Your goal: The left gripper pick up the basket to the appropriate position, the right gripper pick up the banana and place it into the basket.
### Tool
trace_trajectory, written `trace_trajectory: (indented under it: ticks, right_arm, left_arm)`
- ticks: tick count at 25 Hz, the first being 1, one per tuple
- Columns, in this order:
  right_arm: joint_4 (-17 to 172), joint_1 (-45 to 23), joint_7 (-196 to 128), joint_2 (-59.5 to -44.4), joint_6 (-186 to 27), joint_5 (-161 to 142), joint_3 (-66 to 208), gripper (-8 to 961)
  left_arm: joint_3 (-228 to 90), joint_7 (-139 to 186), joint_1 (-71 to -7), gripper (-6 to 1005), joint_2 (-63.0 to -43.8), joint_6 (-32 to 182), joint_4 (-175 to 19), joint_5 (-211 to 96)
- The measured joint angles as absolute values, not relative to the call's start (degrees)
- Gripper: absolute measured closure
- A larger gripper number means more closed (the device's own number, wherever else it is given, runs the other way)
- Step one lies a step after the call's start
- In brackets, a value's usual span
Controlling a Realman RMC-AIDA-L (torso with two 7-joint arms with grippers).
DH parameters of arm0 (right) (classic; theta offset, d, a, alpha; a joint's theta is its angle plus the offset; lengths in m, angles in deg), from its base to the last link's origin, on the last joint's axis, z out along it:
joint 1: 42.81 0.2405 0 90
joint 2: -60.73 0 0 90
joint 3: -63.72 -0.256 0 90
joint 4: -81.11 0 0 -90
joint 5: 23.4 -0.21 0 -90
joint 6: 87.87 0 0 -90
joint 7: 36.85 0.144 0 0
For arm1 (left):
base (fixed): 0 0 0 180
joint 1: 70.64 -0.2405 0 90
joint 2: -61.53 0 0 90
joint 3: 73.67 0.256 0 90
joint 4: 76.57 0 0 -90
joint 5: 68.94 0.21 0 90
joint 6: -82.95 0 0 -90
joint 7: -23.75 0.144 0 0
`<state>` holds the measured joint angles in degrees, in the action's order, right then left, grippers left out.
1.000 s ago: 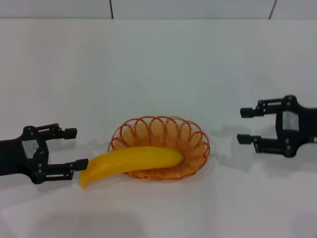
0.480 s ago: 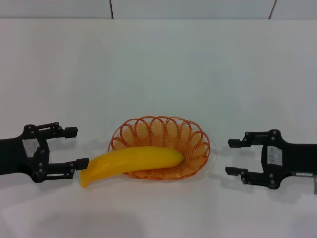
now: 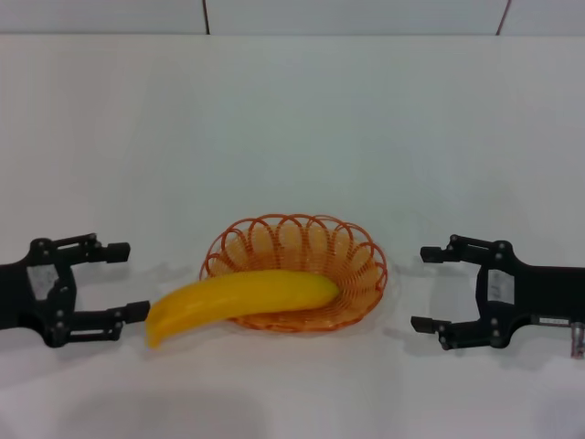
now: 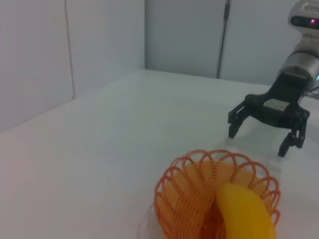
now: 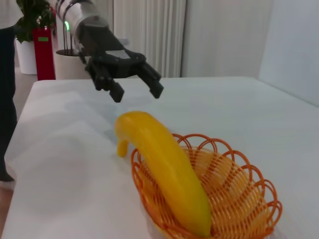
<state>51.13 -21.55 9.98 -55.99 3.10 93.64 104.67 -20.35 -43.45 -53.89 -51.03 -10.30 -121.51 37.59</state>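
The banana point(image 3: 239, 299) lies crosswise over the near rim of the basket point(image 3: 294, 271) mid-tabletop point(image 3: 292, 128), one end inside, its tip overhanging toward my left gripper point(image 3: 117, 280). My left gripper hovers low just beside that tip, fingers apart. My right gripper point(image 3: 430, 288) sits level on the basket's other side, near its rim, fingers spread, pointing inward along the banana's long axis.

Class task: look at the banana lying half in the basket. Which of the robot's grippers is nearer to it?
Left. The left gripper is open right beside the banana's overhanging tip. The right gripper, also open, waits beyond the basket's far rim.
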Motion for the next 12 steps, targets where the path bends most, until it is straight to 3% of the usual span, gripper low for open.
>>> trace_trajectory:
  ticks: [1, 12]
  right_arm:
    - [51.07, -21.67, 9.86, -55.99, 3.1, 93.49, 104.65, 85]
    - [51.65, -21.93, 9.65, -56.08, 2.5, 93.31, 104.59, 61]
  left_arm:
    - [-20.43, -43.05, -54.19, 183, -50.85, -10.52, -121.53, 37.59]
    - [-20.76, -39.35, -56.48, 182, -49.76, -11.71, -121.09, 37.25]
